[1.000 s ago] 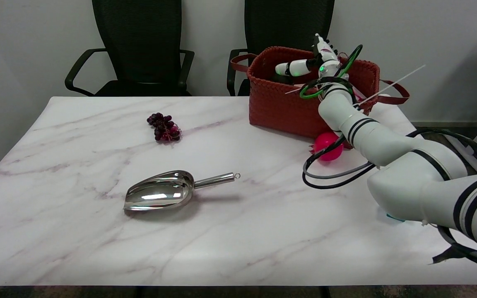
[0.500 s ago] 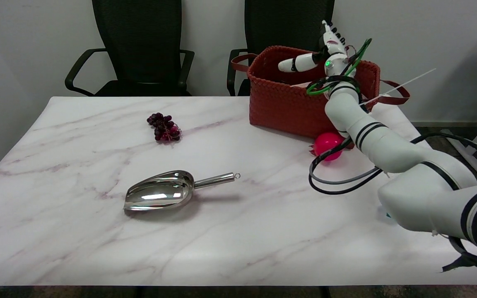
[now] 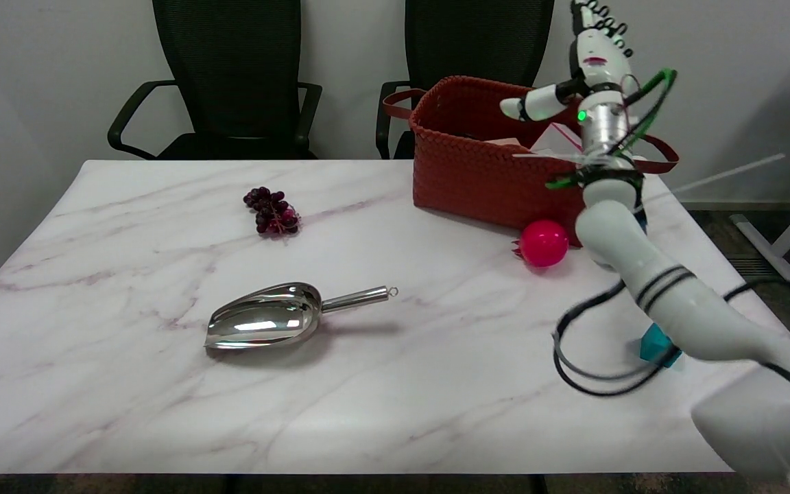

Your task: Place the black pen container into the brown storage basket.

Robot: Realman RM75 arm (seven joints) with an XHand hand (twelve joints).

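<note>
The right hand (image 3: 590,65) hangs above the far right corner of the brown basket (image 3: 498,171), fingers (image 3: 601,20) pointing up and spread, thumb stuck out toward the basket's middle. Nothing is between them; the hand is empty and open.

The black pen container does not show anywhere on the table. Judging from that and from the empty hand over the basket, it most likely sits inside the basket, below and a little left of the fingers, but the interior is dark and the near wall hides the floor, so I cannot tell how it lies or which way its long axis runs. Some pale, paper-like stuff (image 3: 559,140) shows in the basket just under the wrist.

If that reading is right, the placing is done and what remains is to draw the arm away. The basket rim lies just under the wrist, and the right handle loop (image 3: 655,161) is close beside the forearm, so the safest way out looks like up and back toward the near right, where there is open air.

Below the forearm sit a pink ball (image 3: 543,243), touching or nearly touching the basket's near wall, and a small teal block (image 3: 655,343) by the dangling cables. Far to the left of the fingers lie the metal scoop (image 3: 265,324) and a bunch of grapes (image 3: 271,210), well clear of any path.
</note>
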